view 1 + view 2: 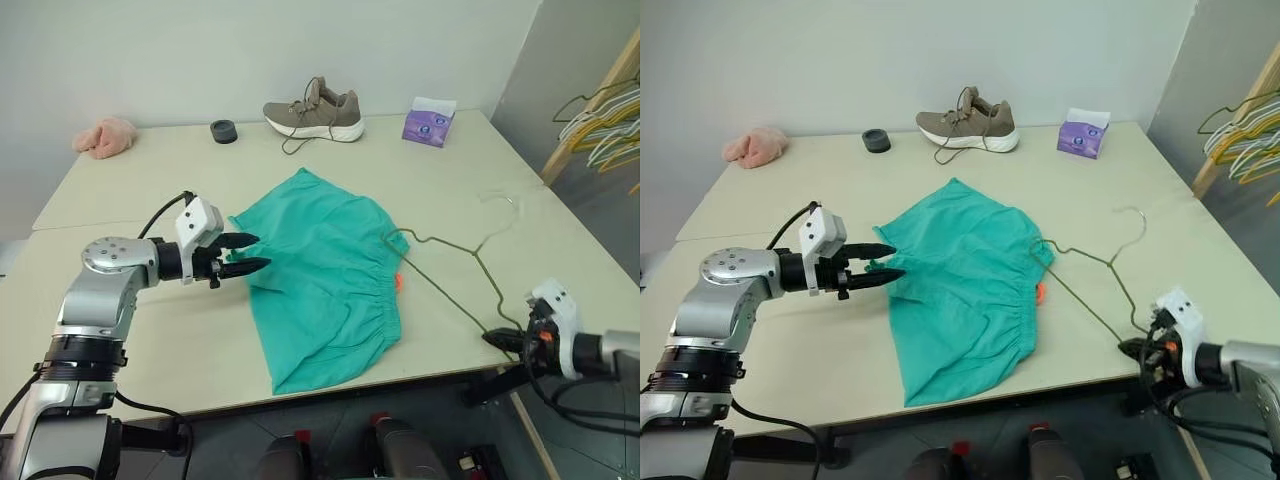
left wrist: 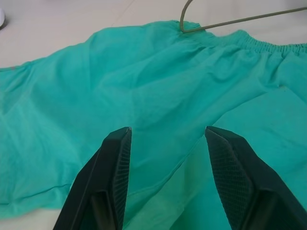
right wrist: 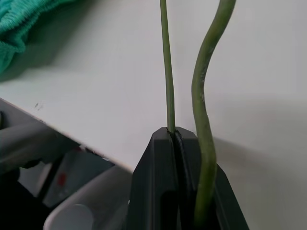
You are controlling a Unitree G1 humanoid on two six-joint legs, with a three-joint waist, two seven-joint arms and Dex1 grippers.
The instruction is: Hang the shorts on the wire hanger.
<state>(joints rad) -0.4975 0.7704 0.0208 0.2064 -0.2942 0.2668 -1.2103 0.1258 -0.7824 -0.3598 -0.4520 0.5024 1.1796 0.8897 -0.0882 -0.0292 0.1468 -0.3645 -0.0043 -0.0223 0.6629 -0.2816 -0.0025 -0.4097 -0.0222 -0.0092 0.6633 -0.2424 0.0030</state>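
Shorts [image 1: 325,285] lay flat near the table's [image 1: 150,330] front edge, under one corner of the wire hanger [image 1: 450,265], whose other end was pinched in the closed right gripper [image 3: 173,134] at the edge, while the left gripper [image 1: 250,253] stood half-open over the shorts' hem, gripping nothing.

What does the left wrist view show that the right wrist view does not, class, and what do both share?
Left wrist: the open left end effector over the broad teal-green cloth shorts, one hanger corner resting on the waistband. Right wrist: the right end effector shut on the thin olive-green wire hanger at the table's edge. Both: shorts, hanger, pale tabletop.
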